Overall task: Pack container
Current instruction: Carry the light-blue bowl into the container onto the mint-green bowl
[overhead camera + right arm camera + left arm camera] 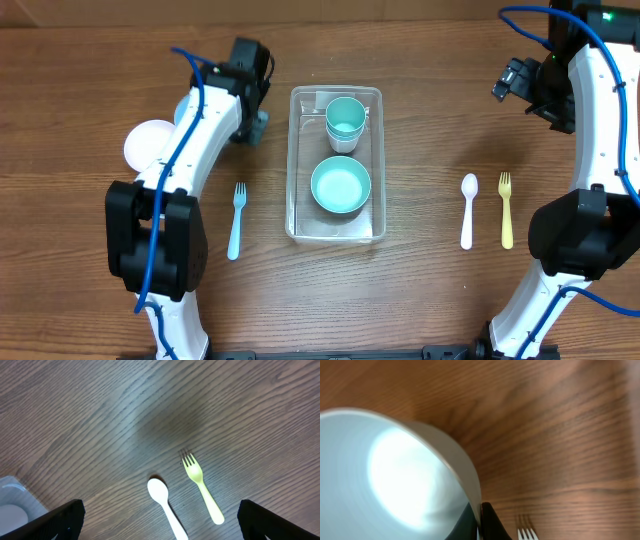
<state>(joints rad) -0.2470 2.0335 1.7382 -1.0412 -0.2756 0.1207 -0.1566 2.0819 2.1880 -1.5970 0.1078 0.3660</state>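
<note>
The clear container [296, 160] stands mid-table and holds stacked teal cups [345, 120] and a teal bowl [341, 186]. A white bowl [143, 143] sits left of it, partly under my left arm. In the left wrist view my left gripper [480, 527] is shut on a light blue bowl's [395, 475] rim, one finger inside and one outside. The right gripper [160, 507] hangs open above the table at the far right, over a white spoon [167, 507] and a yellow fork [202, 490]. A corner of the container [10, 497] shows at that view's left edge.
A light blue fork [236, 220] lies between the white bowl and the container; its tines [526, 534] show beside my left fingers. The white spoon [468, 210] and yellow fork [505, 210] lie side by side right of the container.
</note>
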